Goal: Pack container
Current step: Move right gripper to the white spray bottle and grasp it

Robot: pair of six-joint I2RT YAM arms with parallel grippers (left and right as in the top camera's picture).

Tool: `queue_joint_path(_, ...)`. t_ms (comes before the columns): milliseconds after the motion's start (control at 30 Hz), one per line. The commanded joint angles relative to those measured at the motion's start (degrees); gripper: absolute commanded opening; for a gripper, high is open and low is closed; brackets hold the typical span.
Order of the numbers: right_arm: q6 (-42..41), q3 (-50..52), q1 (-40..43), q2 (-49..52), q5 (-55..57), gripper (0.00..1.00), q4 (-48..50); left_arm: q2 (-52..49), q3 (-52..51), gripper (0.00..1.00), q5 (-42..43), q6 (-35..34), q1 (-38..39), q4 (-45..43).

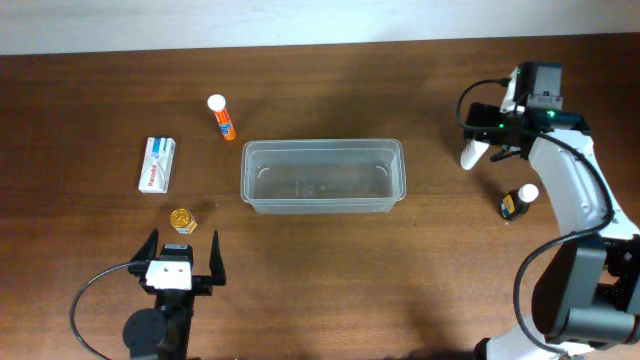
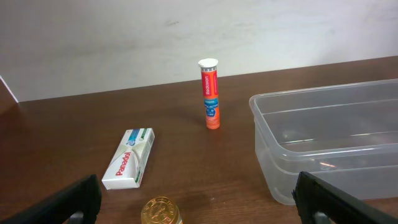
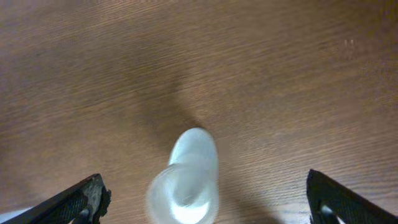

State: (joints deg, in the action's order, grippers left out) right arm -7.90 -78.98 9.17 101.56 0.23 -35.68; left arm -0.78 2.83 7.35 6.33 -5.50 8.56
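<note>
The clear plastic container (image 1: 320, 206) stands empty in the middle of the table, and its left end shows in the left wrist view (image 2: 273, 155). My left gripper (image 1: 183, 262) is open and empty near the front edge, just in front of a small gold-lidded jar (image 1: 182, 220), which sits low between the fingers (image 2: 199, 208) in the left wrist view (image 2: 160, 213). My right gripper (image 1: 490, 135) is open above an upright white bottle (image 1: 471, 152). In the right wrist view the bottle (image 3: 185, 180) is blurred and stands between the spread fingers (image 3: 205, 199), untouched.
A white Panadol box (image 1: 157, 164) (image 2: 129, 158) lies left of the container. An orange tube with a white cap (image 1: 222, 117) (image 2: 210, 93) stands behind it. A small dark bottle with a white cap (image 1: 518, 202) sits at the right, near the right arm.
</note>
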Motion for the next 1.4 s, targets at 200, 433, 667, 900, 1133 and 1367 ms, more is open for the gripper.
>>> queue_joint_path(200, -0.26, -1.22, 0.87, 3.96, -4.61, 0.80, 3.19, 0.44, -0.35, 0.99, 0.81, -0.28, -0.31, -0.13)
queue_joint_path(433, -0.02, -1.22, 0.87, 4.68, -4.98, 0.58, 3.08, 0.44, -0.35, 0.99, 0.81, -0.28, -0.28, -0.13)
queue_joint_path(667, 0.15, -1.22, 0.87, 4.68, -5.18, 0.37, 2.67, 0.44, -0.35, 0.99, 0.81, -0.28, -0.28, -0.13)
queue_joint_path(900, 1.66, -1.22, 0.87, 4.68, -5.18, 0.23, 2.08, 0.44, -0.35, 0.99, 0.81, -0.28, -0.28, -0.13)
queue_joint_path(1133, 1.66, -2.86, 0.87, 4.00, -5.18, 0.16, -0.04, 0.44, -0.35, 0.99, 0.79, -0.28, -0.28, -0.13)
queue_joint_path(1367, 1.90, -11.17, 0.85, 3.89, -5.16, 0.14, -8.31, 0.44, -0.35, 1.00, 0.81, -0.28, -0.28, -0.13)
